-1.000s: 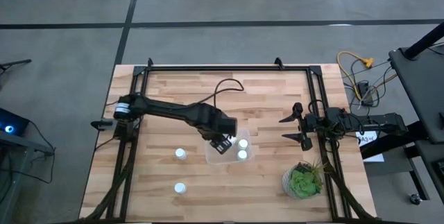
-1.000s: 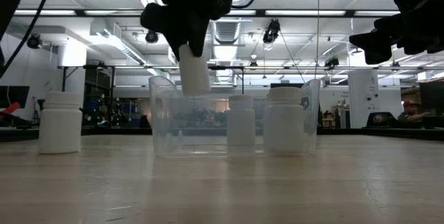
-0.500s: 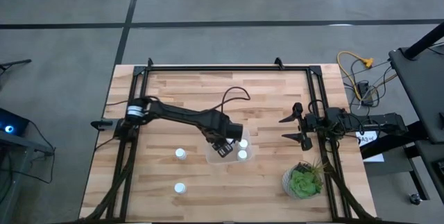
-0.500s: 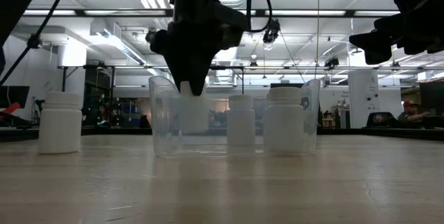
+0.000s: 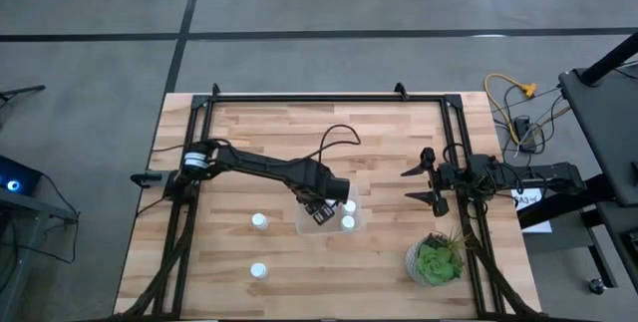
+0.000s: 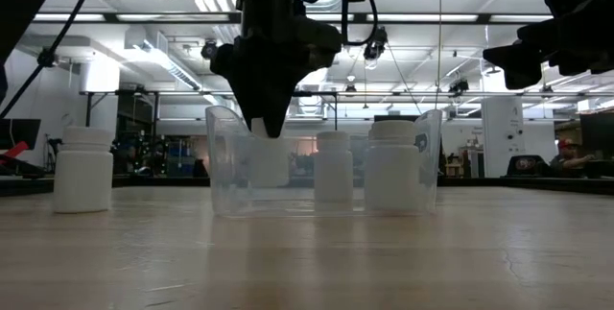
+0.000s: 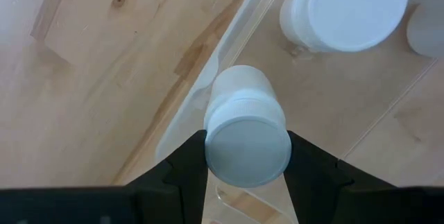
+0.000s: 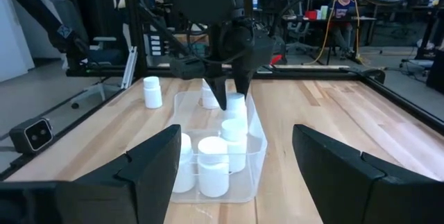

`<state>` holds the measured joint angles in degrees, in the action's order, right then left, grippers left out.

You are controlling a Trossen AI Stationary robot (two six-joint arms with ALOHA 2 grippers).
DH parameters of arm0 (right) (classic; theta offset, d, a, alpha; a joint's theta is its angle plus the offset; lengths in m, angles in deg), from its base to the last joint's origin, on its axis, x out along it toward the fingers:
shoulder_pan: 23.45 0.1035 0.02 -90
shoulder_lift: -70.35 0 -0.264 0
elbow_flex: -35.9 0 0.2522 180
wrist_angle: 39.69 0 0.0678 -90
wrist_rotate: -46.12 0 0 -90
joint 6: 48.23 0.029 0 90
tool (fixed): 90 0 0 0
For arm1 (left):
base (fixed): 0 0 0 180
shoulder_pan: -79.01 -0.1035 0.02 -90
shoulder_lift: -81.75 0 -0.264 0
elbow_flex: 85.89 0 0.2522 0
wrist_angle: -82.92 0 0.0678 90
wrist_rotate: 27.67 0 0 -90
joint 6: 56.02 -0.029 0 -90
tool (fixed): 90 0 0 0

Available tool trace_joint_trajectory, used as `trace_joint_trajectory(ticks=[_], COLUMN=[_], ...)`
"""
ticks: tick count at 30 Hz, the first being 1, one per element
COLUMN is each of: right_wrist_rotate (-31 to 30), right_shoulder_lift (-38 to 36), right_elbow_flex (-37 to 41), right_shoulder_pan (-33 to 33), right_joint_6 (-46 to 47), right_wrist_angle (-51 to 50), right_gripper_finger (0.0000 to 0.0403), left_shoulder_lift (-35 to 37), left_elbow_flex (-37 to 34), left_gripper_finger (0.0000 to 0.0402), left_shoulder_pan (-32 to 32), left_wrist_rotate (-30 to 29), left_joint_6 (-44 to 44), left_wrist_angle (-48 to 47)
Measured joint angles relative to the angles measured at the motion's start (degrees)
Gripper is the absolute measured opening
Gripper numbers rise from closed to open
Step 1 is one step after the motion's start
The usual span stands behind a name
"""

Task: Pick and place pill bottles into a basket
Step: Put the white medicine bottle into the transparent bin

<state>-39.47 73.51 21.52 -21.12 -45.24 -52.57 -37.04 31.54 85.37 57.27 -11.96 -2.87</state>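
My left gripper [image 5: 321, 206] is shut on a white pill bottle [image 7: 244, 137] and stands low inside the clear basket [image 5: 329, 228] at the table's middle. The low view shows the same bottle [image 6: 266, 159] behind the basket's wall [image 6: 223, 161]. Two more bottles [image 5: 350, 205] [image 5: 348, 222] stand upright in the basket. Two loose bottles [image 5: 259, 221] [image 5: 258, 271] stand on the table to the basket's left. My right gripper [image 5: 423, 182] is open and empty, in the air near the table's right edge. My left gripper pinches the bottle's top end, at the sides of its cap [image 7: 208, 144], between its two fingers [image 7: 186, 165]. The fingers come from above, pointing down. The bottle stands about upright below them, inside the basket beside its wall; whether its base rests on the floor I cannot tell.
A green potted plant [image 5: 435, 260] stands at the near right, close to the basket. A black frame rail [image 5: 329, 98] runs round the table. Bare wood lies beyond the basket and toward the near left.
My left gripper has gone down with the bottle, from above the basket's rim to inside the basket. The bottle, tilted before, now stands about upright behind the wall. The gripper stays shut on it. In the last half second it has hardly moved.
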Motion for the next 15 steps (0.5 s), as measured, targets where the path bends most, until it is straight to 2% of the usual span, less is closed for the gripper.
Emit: trace_joint_trajectory(ticks=[3, 10, 15], right_wrist_rotate=[0.0, 0.0, 0.0], right_shoulder_lift=[0.0, 0.0, 0.0], right_elbow_flex=[0.0, 0.0, 0.0], right_shoulder_pan=[0.0, 0.0, 0.0], right_joint_6=[-0.4, -0.4, 0.1], right_wrist_angle=[0.0, 0.0, 0.0], right_gripper_finger=[0.0265, 0.0265, 0.0265], left_shoulder_lift=[0.0, 0.0, 0.0], left_elbow_flex=[0.0, 0.0, 0.0], left_gripper_finger=[0.0143, 0.0220, 0.0226], left_shoulder_pan=[0.0, 0.0, 0.0], left_wrist_rotate=[0.0, 0.0, 0.0], left_joint_6=[0.2, 0.5, 0.6], left_wrist_angle=[0.0, 0.0, 0.0])
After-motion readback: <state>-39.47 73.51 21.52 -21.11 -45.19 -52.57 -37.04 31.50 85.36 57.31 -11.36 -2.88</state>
